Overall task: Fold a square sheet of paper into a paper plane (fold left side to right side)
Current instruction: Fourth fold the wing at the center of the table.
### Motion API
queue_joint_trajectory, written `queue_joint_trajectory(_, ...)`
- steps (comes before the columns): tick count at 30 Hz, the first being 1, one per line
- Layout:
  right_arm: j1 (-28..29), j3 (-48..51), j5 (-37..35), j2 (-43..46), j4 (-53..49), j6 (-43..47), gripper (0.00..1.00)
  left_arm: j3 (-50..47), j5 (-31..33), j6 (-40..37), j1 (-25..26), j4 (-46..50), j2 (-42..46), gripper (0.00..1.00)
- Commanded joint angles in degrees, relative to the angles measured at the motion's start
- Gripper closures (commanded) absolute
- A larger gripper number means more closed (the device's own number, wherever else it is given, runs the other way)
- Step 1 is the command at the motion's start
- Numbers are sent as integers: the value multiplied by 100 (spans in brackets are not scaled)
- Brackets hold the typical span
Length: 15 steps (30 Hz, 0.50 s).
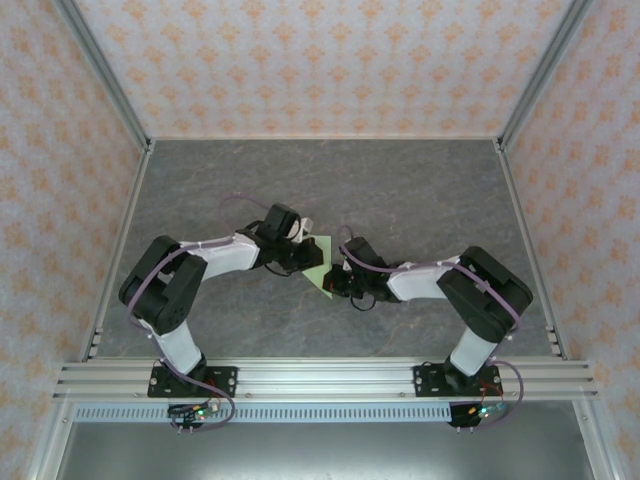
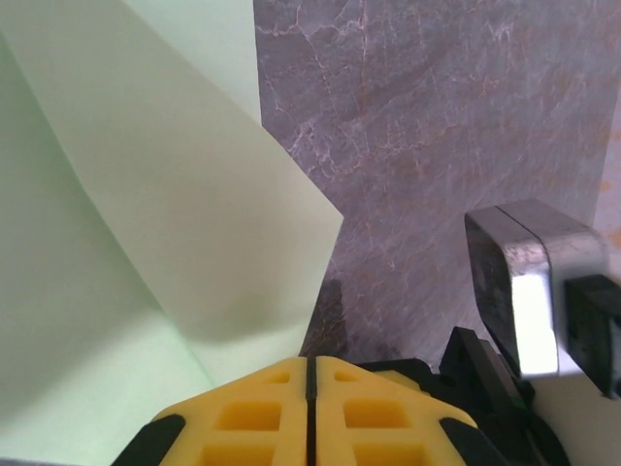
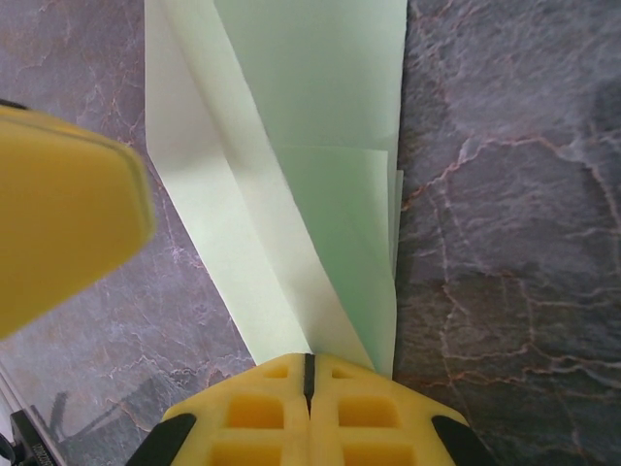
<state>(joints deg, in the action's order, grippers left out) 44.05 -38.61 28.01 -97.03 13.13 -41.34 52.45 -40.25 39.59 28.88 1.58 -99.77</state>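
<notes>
Folding well under way, judging by the layers: no flat square now, no finished dart yet.

From above, finds the square sheet of paper point(image 1: 320, 265) at the middle of the table point(image 1: 200, 190), a small pale-green angular shape wedged between the left gripper point(image 1: 303, 257) and the right gripper point(image 1: 338, 281), each at or just beside it. Too small here to read either claw.

From the left wrist, sees the left gripper point(image 2: 310, 361) with yellow pads pressed together, no gap, tips right at the paper's lower edge, beside a broad flap raised off the table. Cannot tell whether pinching that edge or merely pushing it down.

From the right wrist, shows what the other two hide: overlapping folded strips with sharp diagonal creases narrowing toward the right gripper point(image 3: 309, 357), likewise pressed together at the paper's near end. Also catches a blurred yellow finger of the left claw at the frame's left.

Next, probably calls for carrying the raised left flap over to the right, lining up the edges, then pressing the crease flat without dragging the sheet.
</notes>
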Motion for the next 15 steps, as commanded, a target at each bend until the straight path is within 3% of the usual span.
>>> queue_joint_trajectory(1,33,179,-191,-457,-1184,96,100,-23,-151,92,43,-363,-129,92)
queue_joint_trajectory(15,33,73,-230,-492,-1467,232,100,22,-162,135,86,-655,-829,93)
